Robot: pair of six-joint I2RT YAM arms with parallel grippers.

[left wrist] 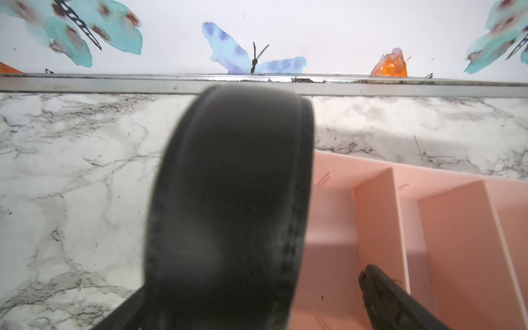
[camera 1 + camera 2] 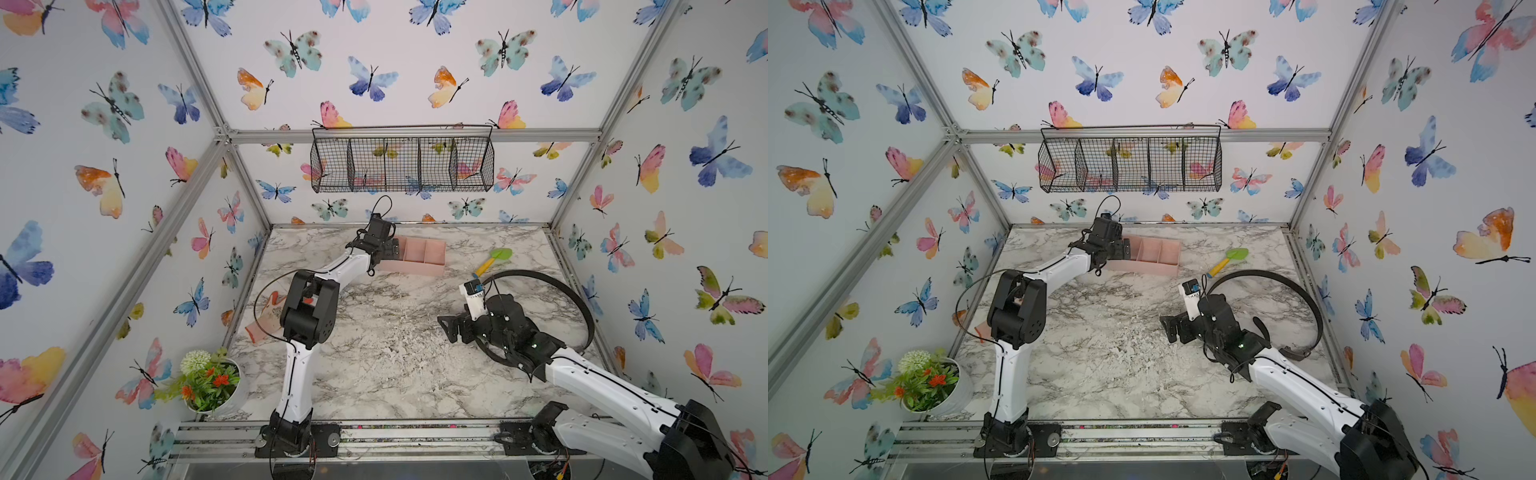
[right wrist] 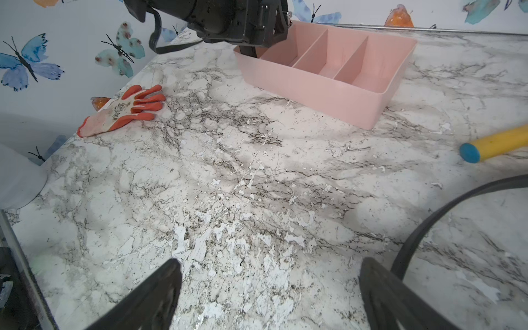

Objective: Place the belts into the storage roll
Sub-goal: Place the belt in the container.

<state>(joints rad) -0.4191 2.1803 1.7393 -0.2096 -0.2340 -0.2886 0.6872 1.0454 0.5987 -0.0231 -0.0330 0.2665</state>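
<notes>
The storage roll (image 2: 419, 266) (image 2: 1150, 266), a pale pink divided tray, sits at the back of the marble table. My left gripper (image 2: 390, 249) (image 2: 1121, 248) hangs over its left end. In the left wrist view my left gripper (image 1: 254, 283) is open, and a coiled black belt (image 1: 228, 185) stands between the jaws at the tray's (image 1: 457, 228) end, apart from one fingertip (image 1: 380, 291). Another belt (image 2: 557, 286) (image 2: 1291, 286) (image 3: 434, 218) lies in a wide arc on the right of the table. My right gripper (image 2: 446, 328) (image 3: 270, 265) is open and empty, high over bare marble inside that arc.
A green and yellow toy shovel (image 2: 494, 259) (image 3: 494, 143) lies right of the tray. An orange glove (image 2: 270, 316) (image 3: 125, 110) lies at the table's left edge. A flower pot (image 2: 212, 382) stands at the front left. A black wire basket (image 2: 401, 162) hangs on the back wall.
</notes>
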